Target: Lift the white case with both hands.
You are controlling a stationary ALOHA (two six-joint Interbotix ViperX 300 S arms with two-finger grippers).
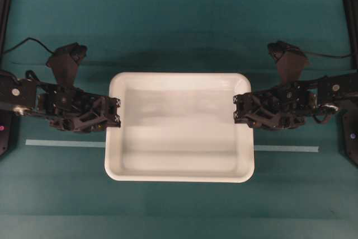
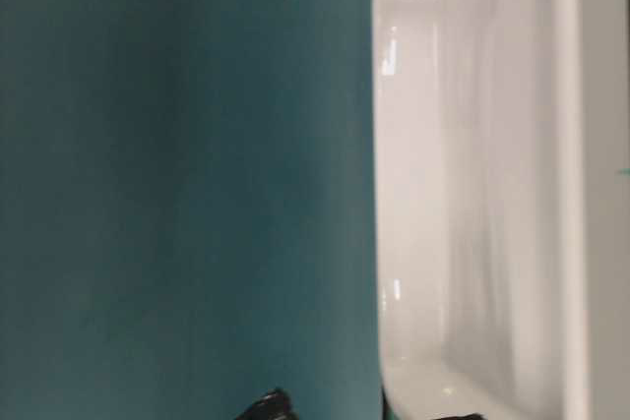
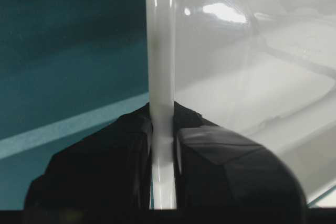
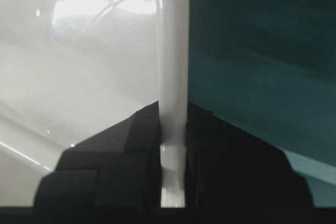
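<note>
The white case [image 1: 179, 130] is a wide shallow tray in the middle of the overhead view, above the teal table. My left gripper [image 1: 116, 112] is shut on its left rim [image 3: 161, 77], with one black finger [image 3: 121, 156] outside the wall and one inside. At the opposite side my right gripper [image 1: 238, 110] is shut on the right rim [image 4: 172, 51] in the same way. The table-level view shows the case [image 2: 472, 194] large and close, its glossy wall facing me. A shadow lies on the cloth behind the case.
A pale tape line [image 1: 64, 143] runs across the teal cloth on both sides of the case. Dark frame posts [image 1: 349, 9] stand at the far left and right edges. Both arms' cables trail outward.
</note>
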